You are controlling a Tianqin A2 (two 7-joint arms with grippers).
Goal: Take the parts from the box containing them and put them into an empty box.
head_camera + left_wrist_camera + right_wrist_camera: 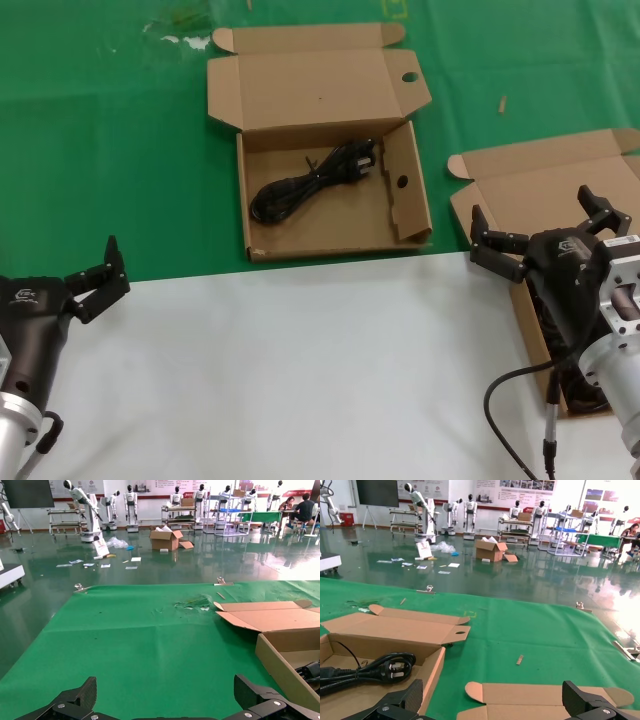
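The right gripper [545, 235] hangs with fingers spread above the plain-lidded box [545, 185] at the table's right edge, its arm hiding most of the inside, so it could pinch only a loop of cord or catch the cardboard wall. The left gripper [98, 275] waits open, near left. One black power cord [315, 180] already lies coiled in the round-holed box [325, 215].

We are seeing a green cloth [100, 150] lying over the far part of the work surface, with a white sheet [280, 370] covering the near part. A torn pale patch [175, 35] is showing at the cloth's far edge. A small tan scrap [502, 103] is lying on the cloth to the right.
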